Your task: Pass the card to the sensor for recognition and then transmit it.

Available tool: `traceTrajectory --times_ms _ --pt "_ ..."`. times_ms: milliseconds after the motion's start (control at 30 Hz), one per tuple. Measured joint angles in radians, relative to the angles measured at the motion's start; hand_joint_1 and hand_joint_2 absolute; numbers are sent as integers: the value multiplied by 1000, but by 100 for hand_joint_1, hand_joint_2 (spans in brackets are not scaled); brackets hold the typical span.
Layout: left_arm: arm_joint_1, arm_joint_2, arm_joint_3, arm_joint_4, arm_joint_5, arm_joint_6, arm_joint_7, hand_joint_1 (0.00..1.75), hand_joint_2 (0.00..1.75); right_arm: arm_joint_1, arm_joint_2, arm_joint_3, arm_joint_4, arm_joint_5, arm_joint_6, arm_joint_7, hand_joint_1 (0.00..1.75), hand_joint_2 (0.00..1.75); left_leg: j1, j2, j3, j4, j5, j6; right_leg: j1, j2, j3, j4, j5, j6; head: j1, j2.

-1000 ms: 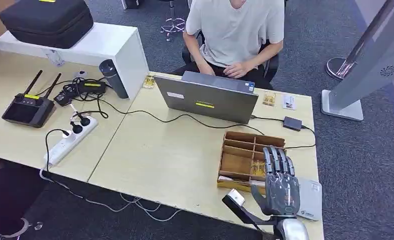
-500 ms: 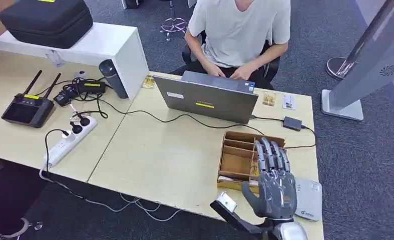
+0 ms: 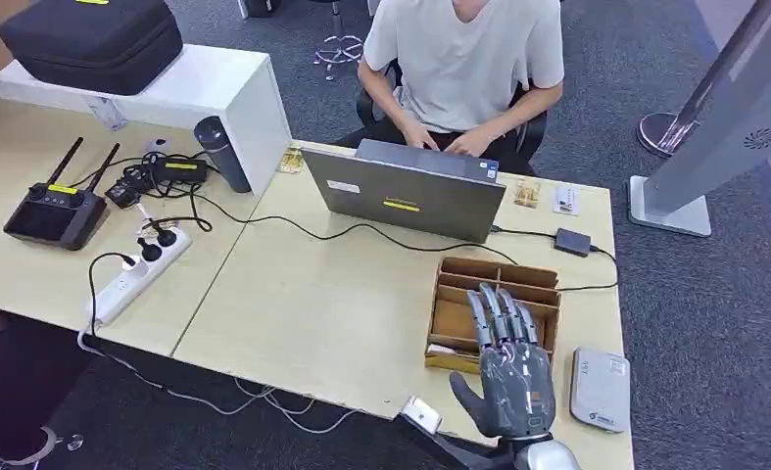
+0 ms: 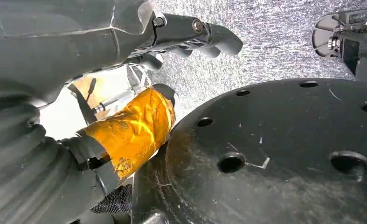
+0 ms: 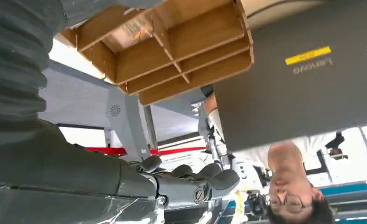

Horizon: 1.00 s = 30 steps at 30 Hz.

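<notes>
Desk (image 3: pixel 342 313), right hand (image 3: pixel 506 367) over card tray (image 3: pixel 459 313)

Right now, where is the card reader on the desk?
In the head view, the grey card reader lies at the desk's near right corner, right of the right hand and the wooden tray.

I look down on a pale wooden desk (image 3: pixel 322 313) standing on dark grey carpet (image 3: pixel 714 323). A second desk (image 3: pixel 28 264) of the same wood joins it on the left. At the far end of that second desk sits a white cabinet (image 3: pixel 219 88). Beyond the pale desk a person (image 3: pixel 464 59) sits on a chair, and to its right a grey stand (image 3: pixel 724 127) rests on the carpet. Light is even and bright
</notes>
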Motion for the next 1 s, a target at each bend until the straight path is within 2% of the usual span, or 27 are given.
traceTrajectory --times_ms 433,1000 --pt "0 0 0 0 -6 0 0 0 175 -39 0 -23 120 -8 -6 7 0 175 0 0 0 0 0 0 0 0 0 0 0 0 0 0" --pt "-1 0 0 0 -8 1 0 0 175 -46 20 -40 175 16 -9 24 0 175 0 0 0 0 0 0 0 0 0 0 0 0 0 0"
